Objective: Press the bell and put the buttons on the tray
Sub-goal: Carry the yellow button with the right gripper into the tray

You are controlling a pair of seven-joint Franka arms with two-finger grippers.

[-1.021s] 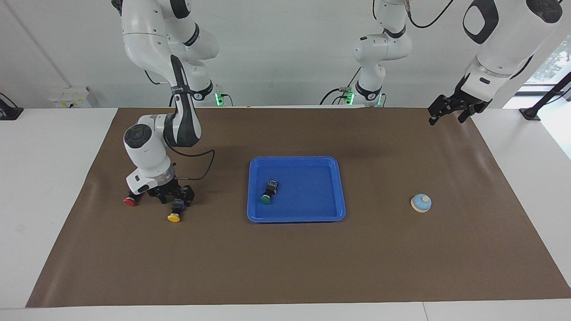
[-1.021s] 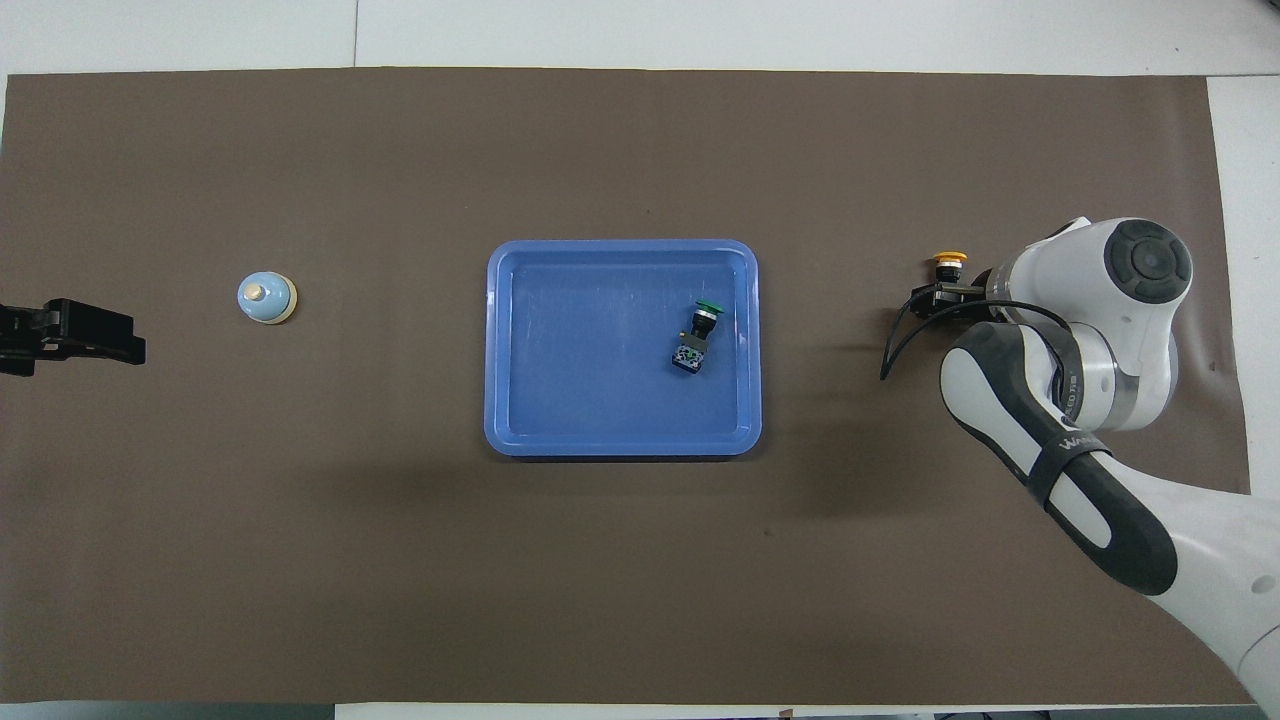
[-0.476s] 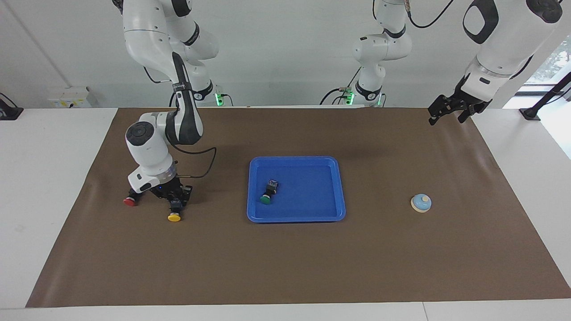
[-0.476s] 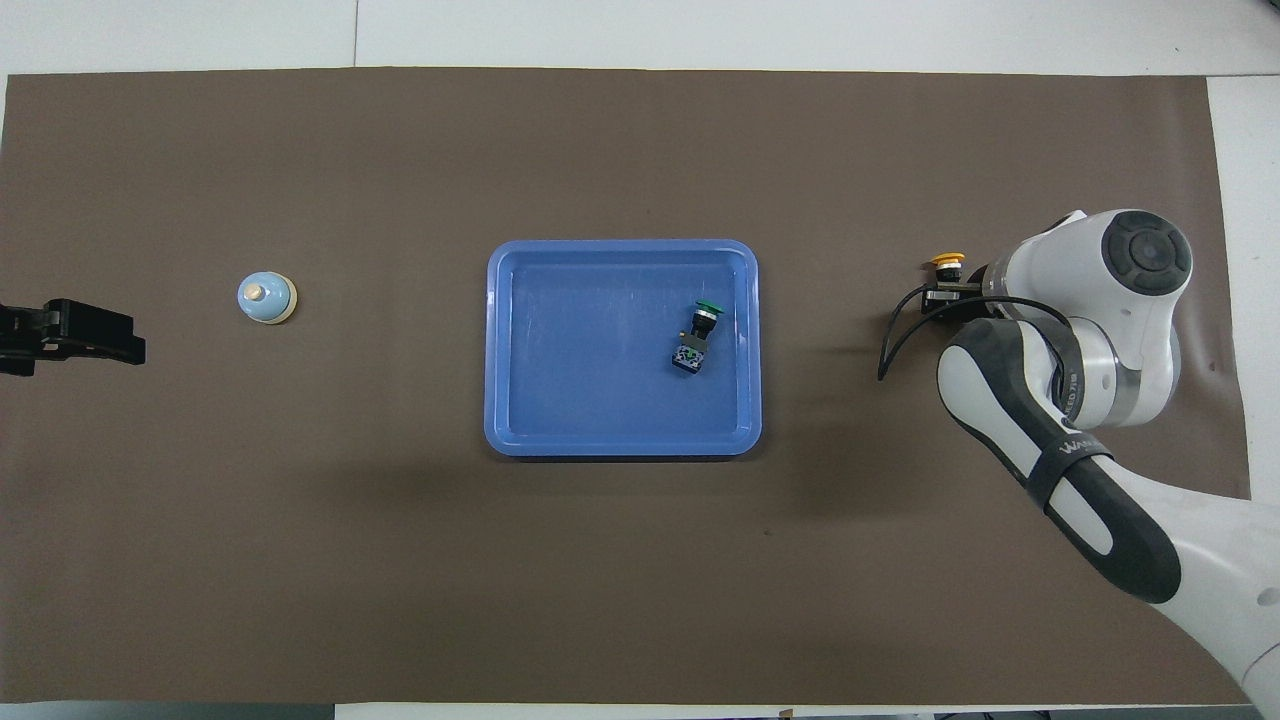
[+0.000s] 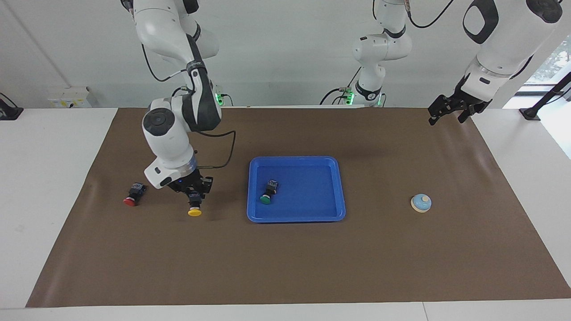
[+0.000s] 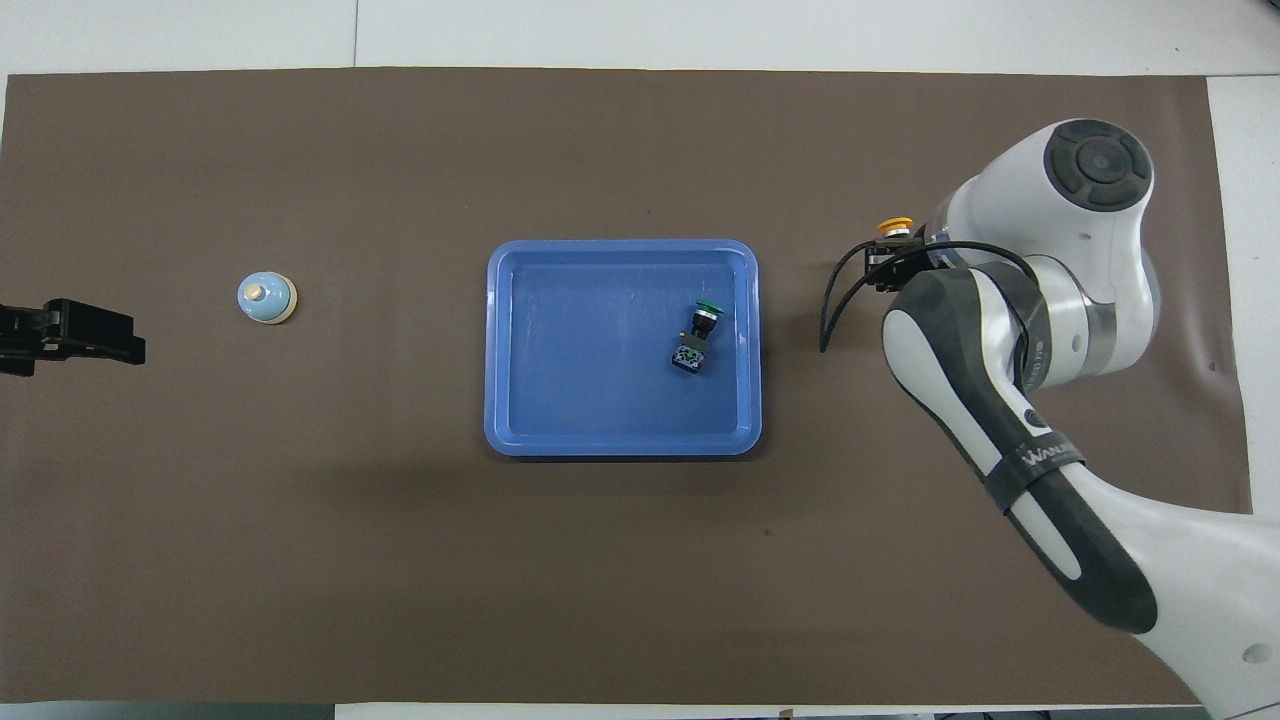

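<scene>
My right gripper [image 5: 195,195] is shut on the black body of the yellow button [image 5: 194,211], holding it a little above the mat between the red button [image 5: 132,196] and the blue tray [image 5: 341,189]. The red one lies on the mat toward the right arm's end; the arm hides it in the overhead view. In the tray [image 6: 520,400] lies the green button [image 6: 699,336] on its side. The light-blue bell [image 5: 421,203] stands on the mat toward the left arm's end. My left gripper [image 5: 449,110] waits open, raised over the mat's end on its own side.
A brown mat [image 5: 285,267] covers the table, with white tabletop [image 5: 49,178] around it. A black cable [image 5: 225,151] loops from the right wrist. The left arm's white lower part stands at the robots' edge of the table.
The right gripper closed on the yellow button, lifted it off the mat and carried it toward the tray. The left arm has not moved.
</scene>
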